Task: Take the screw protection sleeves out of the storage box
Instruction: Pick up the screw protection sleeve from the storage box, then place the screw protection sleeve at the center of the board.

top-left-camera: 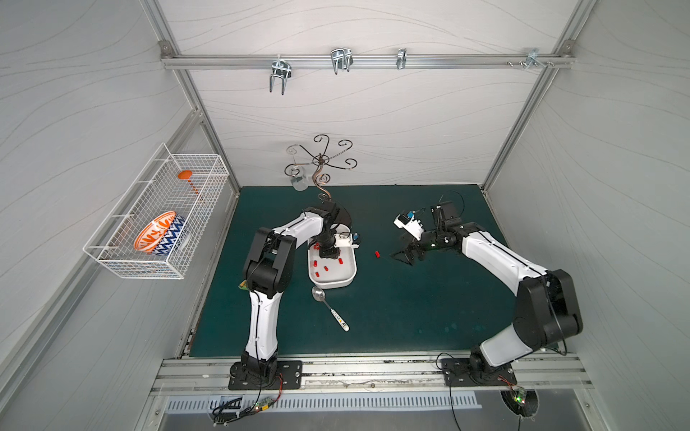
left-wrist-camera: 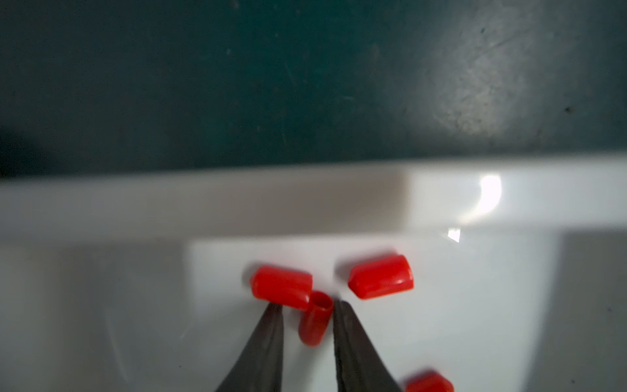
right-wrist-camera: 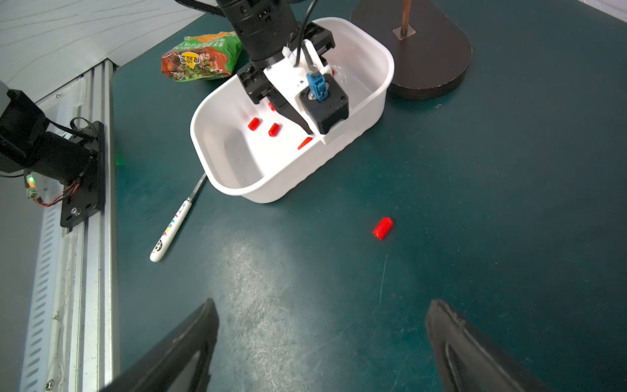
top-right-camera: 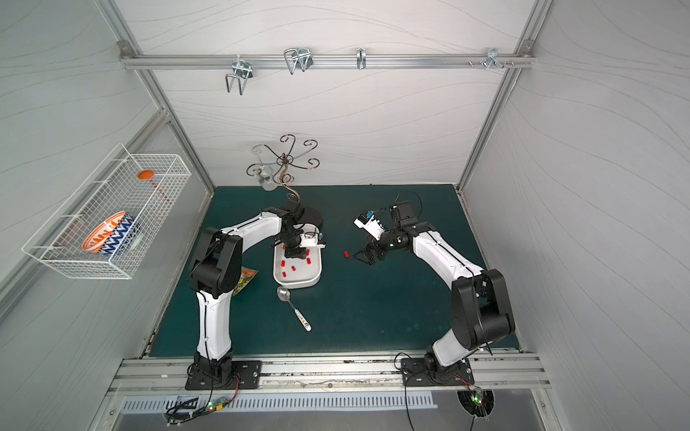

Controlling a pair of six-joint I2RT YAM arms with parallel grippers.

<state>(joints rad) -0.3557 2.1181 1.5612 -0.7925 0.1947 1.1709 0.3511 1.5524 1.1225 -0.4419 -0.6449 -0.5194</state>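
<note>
Straddling one tiny bright red cylindrical plastic screw protection sleeve (left-wrist-camera: 314, 322), the left gripper (left-wrist-camera: 307, 304) has its jaws narrowly apart, one jaw touching the sleeve and a gap at the other, not clamped. It is down inside the white shallow rounded-corner plastic storage box (left-wrist-camera: 237, 203), where other sleeves (top-left-camera: 326, 268) lie on its bottom. The right gripper (right-wrist-camera: 322, 339) is spread wide and empty above the dark green table (right-wrist-camera: 509, 203), with one sleeve (right-wrist-camera: 382, 228) lying on the table between it and the box.
</note>
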